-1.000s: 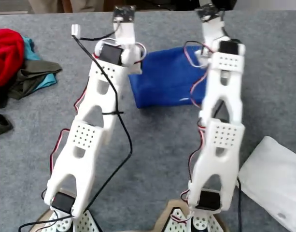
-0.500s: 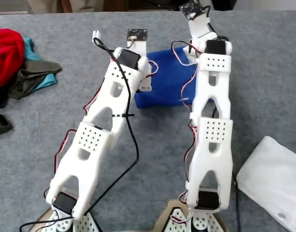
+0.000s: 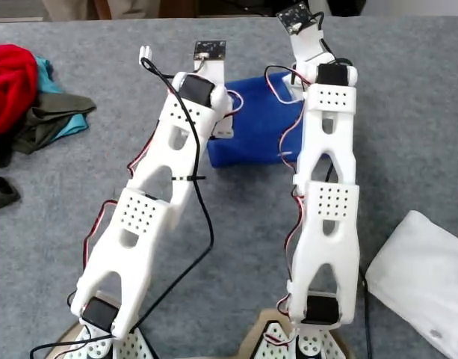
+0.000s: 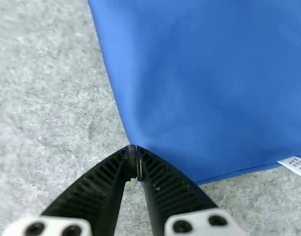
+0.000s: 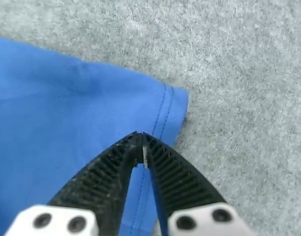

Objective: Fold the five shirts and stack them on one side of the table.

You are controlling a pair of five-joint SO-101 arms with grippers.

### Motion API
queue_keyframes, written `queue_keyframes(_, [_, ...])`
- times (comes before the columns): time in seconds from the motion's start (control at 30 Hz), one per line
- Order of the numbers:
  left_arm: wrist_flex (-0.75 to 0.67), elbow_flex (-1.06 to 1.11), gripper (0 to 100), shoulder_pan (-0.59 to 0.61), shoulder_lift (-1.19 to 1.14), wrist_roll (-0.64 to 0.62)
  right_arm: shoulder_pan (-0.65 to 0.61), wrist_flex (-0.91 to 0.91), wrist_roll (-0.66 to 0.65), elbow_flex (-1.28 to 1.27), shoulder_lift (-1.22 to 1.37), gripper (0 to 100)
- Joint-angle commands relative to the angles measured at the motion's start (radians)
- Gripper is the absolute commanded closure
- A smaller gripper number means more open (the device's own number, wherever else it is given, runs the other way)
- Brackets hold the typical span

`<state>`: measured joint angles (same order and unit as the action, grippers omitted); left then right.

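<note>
A folded blue shirt (image 3: 255, 123) lies mid-table between my two arms. In the left wrist view my left gripper (image 4: 135, 162) is shut, its tips meeting right at the shirt's (image 4: 204, 83) edge close to a corner; a white label (image 4: 295, 163) pokes out along the adjoining edge. My right gripper (image 5: 142, 147) is also shut, tips down over the blue shirt (image 5: 67, 108) just inside a stitched, hemmed corner. No cloth shows bunched between either pair of fingers. A folded white shirt (image 3: 423, 277) lies at the near right.
A heap of unfolded shirts, red (image 3: 10, 75), teal (image 3: 57, 112) and dark olive (image 3: 45, 120), sits at the far left, with a dark scrap (image 3: 1, 193) nearer. Grey carpet (image 3: 408, 134) covers the table. Both white arms (image 3: 329, 187) span the middle.
Since a second ago the left arm has moved nearer along the blue shirt's left edge and the right arm has shifted slightly left. Nothing visibly moved in the last half second.
</note>
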<state>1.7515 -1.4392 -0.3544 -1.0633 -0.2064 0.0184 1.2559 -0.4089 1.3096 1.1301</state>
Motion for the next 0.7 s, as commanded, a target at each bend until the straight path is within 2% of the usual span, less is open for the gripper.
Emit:
queue_keyframes(0.0, [0.018,0.097,98,-0.012,0.177,-0.008,-0.015,-0.021,-0.012,0.058,-0.013,99.2])
queue_keyframes(0.17, [-0.023,0.58,98,-0.048,0.489,-0.011,-0.012,-0.021,-0.012,0.059,-0.013,99.2])
queue_keyframes(0.33, [-0.459,1.135,98,-0.021,0.832,0.011,-0.012,0.003,-0.008,0.094,-0.015,99.2])
queue_keyframes(0.4, [-0.664,1.332,98,-0.023,0.854,0.014,-0.013,0.038,-0.005,0.133,-0.015,99.2])
queue_keyframes(0.5, [-0.888,1.481,98,-0.023,0.832,-0.025,-0.018,0.098,-0.005,0.206,-0.012,99.2])
queue_keyframes(0.67, [-1.011,1.448,98,0.017,0.746,-0.029,-0.03,0.173,-0.006,0.268,-0.012,99.2])
